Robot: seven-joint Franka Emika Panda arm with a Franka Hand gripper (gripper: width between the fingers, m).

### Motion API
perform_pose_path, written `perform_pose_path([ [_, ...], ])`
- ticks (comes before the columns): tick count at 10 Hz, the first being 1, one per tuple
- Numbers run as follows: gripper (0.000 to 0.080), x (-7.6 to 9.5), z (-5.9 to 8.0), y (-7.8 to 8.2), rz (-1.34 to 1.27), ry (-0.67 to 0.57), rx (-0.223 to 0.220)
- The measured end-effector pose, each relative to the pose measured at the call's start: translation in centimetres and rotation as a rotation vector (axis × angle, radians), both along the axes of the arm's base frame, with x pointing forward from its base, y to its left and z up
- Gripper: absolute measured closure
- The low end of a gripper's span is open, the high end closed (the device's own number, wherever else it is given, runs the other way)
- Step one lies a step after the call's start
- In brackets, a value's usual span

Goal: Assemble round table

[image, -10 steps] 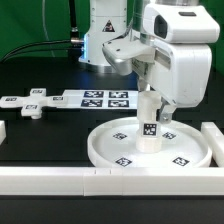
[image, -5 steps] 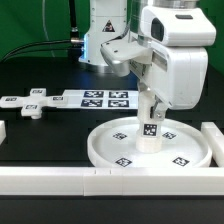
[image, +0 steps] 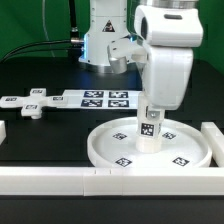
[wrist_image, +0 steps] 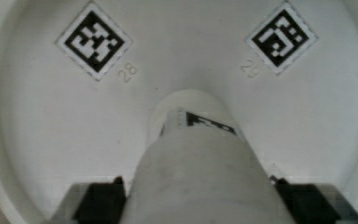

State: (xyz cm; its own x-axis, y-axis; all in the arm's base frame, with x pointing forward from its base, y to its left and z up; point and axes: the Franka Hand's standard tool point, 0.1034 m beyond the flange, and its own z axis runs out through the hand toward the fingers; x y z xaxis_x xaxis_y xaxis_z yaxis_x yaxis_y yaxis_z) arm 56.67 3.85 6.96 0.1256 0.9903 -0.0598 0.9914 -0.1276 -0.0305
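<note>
The large round rimmed disc [image: 100, 150] lies flat on the black table, tags facing up. The short thick cylinder [image: 149, 132] stands upright near the disc's middle, a tag on its side. My gripper [image: 151, 108] comes down from above and is shut on the cylinder's upper part. In the wrist view the cylinder [wrist_image: 197, 150] fills the gap between the two dark fingers [wrist_image: 101, 200], with the disc [wrist_image: 185, 50] beneath it. The flat cross-shaped piece [image: 30, 108] lies at the exterior view's left, away from the gripper.
The marker board [image: 100, 98] lies behind the disc. White border bars run along the front [image: 60, 180] and at the exterior view's right [image: 214, 135]. The arm's base [image: 105, 40] stands at the back.
The jaws have closed on the cylinder. The hand has since turned about its vertical axis, while the cylinder stays upright at the same spot on the disc.
</note>
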Motion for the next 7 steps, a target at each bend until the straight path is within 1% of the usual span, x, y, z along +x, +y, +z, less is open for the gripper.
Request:
perform_pose_path([
  [2,0.0392,-0.02,0.01,0.23,-0.163,-0.009,-0.006],
  [6,0.0392,-0.04,0.01,0.22,-0.407,-0.020,-0.014],
  [7,0.0392,-0.12,0.01,0.16,-0.574,-0.021,-0.010],
])
